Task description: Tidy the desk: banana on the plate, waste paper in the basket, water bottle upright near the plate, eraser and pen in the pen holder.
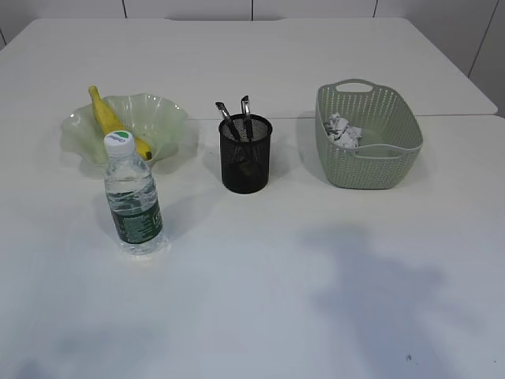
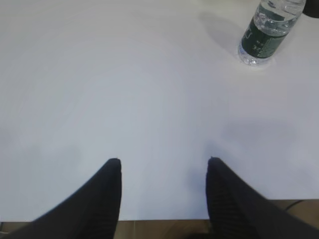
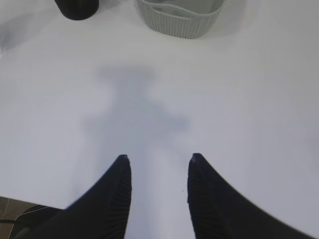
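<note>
Far left on the white bench (image 1: 316, 316): pale green plate (image 1: 162, 118) with ruffled rim, banana (image 1: 106, 118) lying inside it, one tip poking over the back rim. Just in front of the plate: bottle (image 1: 134, 201) upright, cap on, green label low on its body, the banana's near end showing just right of the cap. Middle: black mesh holder (image 1: 245, 154) with two dark, silver-clipped pens (image 1: 247, 118) leaning inside; eraser not discernible through the mesh. Right: sage-green basket (image 1: 387, 162), crumpled white paper (image 1: 343, 130) resting inside against its left wall. Holder well apart from both plate and basket.

Neither arm seen in the exterior view. Left claw (image 2: 163, 162) well above bare bench near its front edge, fingers spread, nothing between them, bottle well away at upper right. Right claw (image 3: 158, 158) likewise spread and empty, above its own shadow on the bench, holder and basket far ahead at the top edge.
</note>
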Motion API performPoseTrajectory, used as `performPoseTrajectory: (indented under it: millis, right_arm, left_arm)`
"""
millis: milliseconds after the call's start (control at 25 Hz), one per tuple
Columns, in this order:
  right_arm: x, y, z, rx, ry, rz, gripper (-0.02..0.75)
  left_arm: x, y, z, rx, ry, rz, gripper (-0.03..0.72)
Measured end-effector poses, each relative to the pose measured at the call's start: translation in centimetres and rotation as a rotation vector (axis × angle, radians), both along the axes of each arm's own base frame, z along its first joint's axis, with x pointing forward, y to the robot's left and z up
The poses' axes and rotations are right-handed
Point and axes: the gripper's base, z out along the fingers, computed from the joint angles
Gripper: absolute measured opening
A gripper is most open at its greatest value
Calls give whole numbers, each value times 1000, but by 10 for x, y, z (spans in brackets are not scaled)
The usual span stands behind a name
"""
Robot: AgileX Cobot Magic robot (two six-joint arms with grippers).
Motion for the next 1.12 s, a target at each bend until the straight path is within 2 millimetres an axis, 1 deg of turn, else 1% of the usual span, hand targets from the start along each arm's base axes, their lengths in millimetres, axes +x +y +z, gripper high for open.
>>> performPoseTrajectory:
  millis: [160, 280, 360, 520, 600, 720, 920, 1040, 1120]
  right_arm:
    - [-34, -9, -8, 1, 12, -10, 286]
    - [-62, -19, -12, -8, -31, -21, 286]
    - [-83, -27, -13, -10, -90, -33, 286]
    - [-118, -38, -19, 0, -191, -49, 286]
    - [-131, -43, -24, -3, -232, -58, 286]
    - [-145, -49, -31, -13, -282, -72, 286]
    - [-166, -54, -43, 19, -345, -71, 286]
    - [-176, -55, -56, 40, -370, -67, 286]
    - [-179, -56, -66, 45, -376, -65, 286]
  left_arm:
    - [-20, 0, 0, 1, -67, 0, 384]
    - [-35, -1, 0, 3, -138, 0, 384]
    - [-44, -1, -1, 4, -181, 0, 384]
    - [-53, -1, -2, 4, -223, 0, 384]
    - [-53, -2, -2, -3, -225, -5, 384]
    - [-53, -3, -2, -14, -225, -13, 384]
    - [-54, -3, -4, -11, -226, -19, 384]
    - [-55, -3, -17, -10, -217, -20, 384]
    - [-56, -3, -29, -11, -212, -21, 384]
